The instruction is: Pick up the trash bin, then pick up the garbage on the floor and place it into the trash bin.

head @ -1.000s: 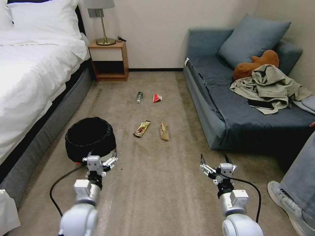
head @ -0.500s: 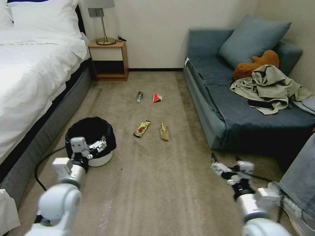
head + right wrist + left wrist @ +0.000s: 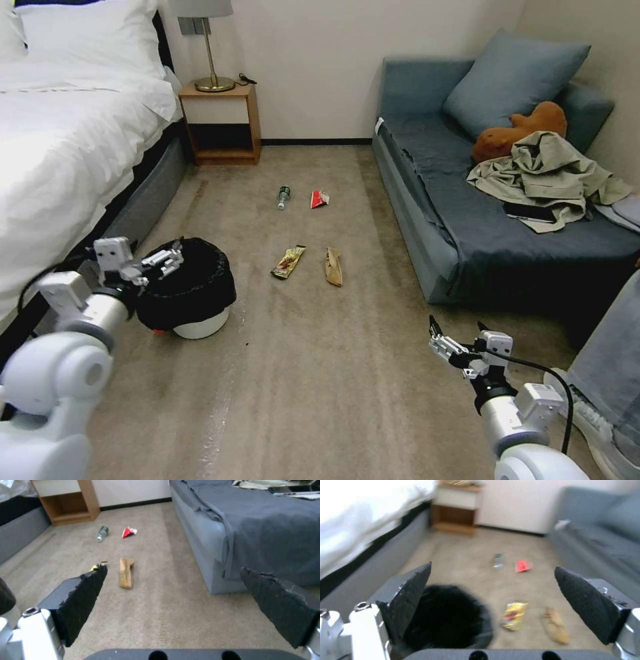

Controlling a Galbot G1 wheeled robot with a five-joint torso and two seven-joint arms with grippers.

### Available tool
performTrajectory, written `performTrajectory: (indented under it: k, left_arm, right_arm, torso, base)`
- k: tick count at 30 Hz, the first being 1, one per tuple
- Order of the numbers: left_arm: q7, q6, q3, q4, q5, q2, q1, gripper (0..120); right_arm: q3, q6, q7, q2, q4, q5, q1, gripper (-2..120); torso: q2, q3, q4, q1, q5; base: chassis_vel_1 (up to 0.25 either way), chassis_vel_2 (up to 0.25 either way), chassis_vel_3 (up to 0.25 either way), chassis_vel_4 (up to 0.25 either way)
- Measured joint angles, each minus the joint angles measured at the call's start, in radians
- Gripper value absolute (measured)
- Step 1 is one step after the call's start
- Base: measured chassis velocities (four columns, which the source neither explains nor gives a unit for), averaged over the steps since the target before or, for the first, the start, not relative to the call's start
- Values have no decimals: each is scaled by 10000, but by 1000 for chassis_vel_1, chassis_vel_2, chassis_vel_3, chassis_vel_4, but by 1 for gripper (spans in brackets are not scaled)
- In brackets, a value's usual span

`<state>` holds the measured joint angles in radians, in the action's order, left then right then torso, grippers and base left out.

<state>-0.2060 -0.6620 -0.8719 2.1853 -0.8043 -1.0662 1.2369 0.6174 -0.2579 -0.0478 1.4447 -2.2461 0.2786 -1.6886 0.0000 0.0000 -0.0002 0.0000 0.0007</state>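
The trash bin (image 3: 190, 288), a short white bin with a black bag folded over its rim, was found standing on the carpet beside the bed (image 3: 60, 153), not yet lifted. The left gripper (image 3: 163, 261) was moving high in the air, short of the bin's rim, its jaws spread wide with nothing between them, judged to be on the move so that the rim could be taken hold of first. In the left wrist view the bin's dark mouth (image 3: 448, 620) was seen just beyond one black finger pad (image 3: 411, 600). The garbage was left untouched on the floor beyond the bin, toward the sofa (image 3: 467, 220): the gold-brown snack-bar wrapper (image 3: 288, 261) nearest the bin, the tan paper wrapper (image 3: 333, 267) beside it, and the small bottle (image 3: 284, 197) and red-and-white packet (image 3: 319, 199) farther from the bin. The right gripper (image 3: 460, 347) was held well above bare carpet, well apart from the bin, jaws likewise open and empty, probably kept free for the litter.
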Motion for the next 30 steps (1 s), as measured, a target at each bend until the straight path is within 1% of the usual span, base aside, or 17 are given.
performTrajectory:
  k: [1, 2, 3, 4, 5, 6, 8, 14, 17, 18, 20, 21, 23, 24, 26, 27, 30]
  left_arm:
    - [0, 0, 0, 0, 0, 0, 0, 99]
    - [-139, -62, -88, -273, -85, 12, 11, 99]
    - [-273, -81, -142, -507, -97, 24, -32, 99]
    - [-273, -81, -142, -507, -97, 24, -32, 99]
    - [-334, -89, -153, -672, -93, 32, -88, 98]
    - [-334, -89, -153, -672, -93, 32, -88, 98]
    - [-446, -101, -107, -1114, 26, 48, -305, 99]
    - [-521, -101, -15, -1574, 167, 108, -593, 99]
    - [-584, -101, 120, -2138, 291, 194, -997, 99]
    - [-584, -101, 120, -2138, 291, 194, -997, 99]
    - [-637, -101, 273, -2672, 410, 283, -1348, 98]
    - [-637, -101, 273, -2672, 410, 283, -1348, 98]
    - [-676, -103, 421, -3227, 515, 372, -1673, 98]
    - [-676, -103, 421, -3227, 515, 372, -1673, 98]
    - [-676, -104, 542, -4035, 695, 501, -1951, 98]
    - [-676, -104, 542, -4035, 695, 501, -1951, 98]
    - [-664, -100, 743, -5016, 943, 578, -2278, 98]
  right_arm:
    - [0, 0, 0, 0, 0, 0, 0, 100]
    - [-23, 51, 1, -9, 60, -28, -4, 100]
    - [-35, 112, 0, -15, 118, -46, 5, 100]
    - [-35, 112, 0, -15, 118, -46, 5, 100]
    - [-41, 145, 0, -22, 175, -51, 9, 100]
    - [-41, 145, 0, -22, 175, -51, 9, 100]
    - [-39, 263, -3, -50, 331, -58, 34, 100]
    - [-43, 364, -4, -67, 473, -58, 79, 100]
    - [-47, 434, -7, -66, 627, -59, 165, 100]
    - [-47, 434, -7, -66, 627, -59, 165, 100]
    - [-69, 450, -11, -62, 739, -60, 238, 100]
    - [-69, 450, -11, -62, 739, -60, 238, 100]
    - [-109, 451, -17, -59, 842, -65, 314, 100]
    - [-109, 451, -17, -59, 842, -65, 314, 100]
    - [-240, 450, -24, -61, 1007, -75, 470, 100]
    - [-240, 450, -24, -61, 1007, -75, 470, 100]
    - [-399, 444, -24, -45, 1228, -164, 600, 100]
  torso:
    - [0, 0, 0, 0, 0]
    - [-1, 1, 4, 0, -20]
    - [0, 0, 6, 0, -17]
    - [0, 0, 6, 0, -17]
    - [0, 1, 4, 0, -3]
    - [0, 1, 4, 0, -3]
    - [0, 1, 1, 0, -7]
    - [0, 1, 2, 0, -9]
    - [0, 1, 2, 0, -7]
    - [0, 1, 2, 0, -7]
    - [-1, 1, 1, 0, -8]
    - [-1, 1, 1, 0, -8]
    - [0, 1, 1, 0, -8]
    - [0, 1, 1, 0, -8]
    - [-1, 1, 0, 0, -8]
    - [-1, 1, 0, 0, -8]
    - [0, 1, 4, 0, -8]
  base:
    - [0, 0, 0, 0]
    - [0, 0, 0, 0]
    - [0, 0, 0, 0]
    - [0, 0, 0, 0]
    - [0, 0, 0, 0]
    - [0, 0, 0, 0]
    - [0, 0, 0, 0]
    - [0, 0, 0, 0]
    - [0, 0, 0, 0]
    - [0, 0, 0, 0]
    - [0, 0, 0, 0]
    - [0, 0, 0, 0]
    - [0, 0, 0, 0]
    - [0, 0, 0, 0]
    - [0, 0, 0, 0]
    - [0, 0, 0, 0]
    - [0, 0, 0, 0]
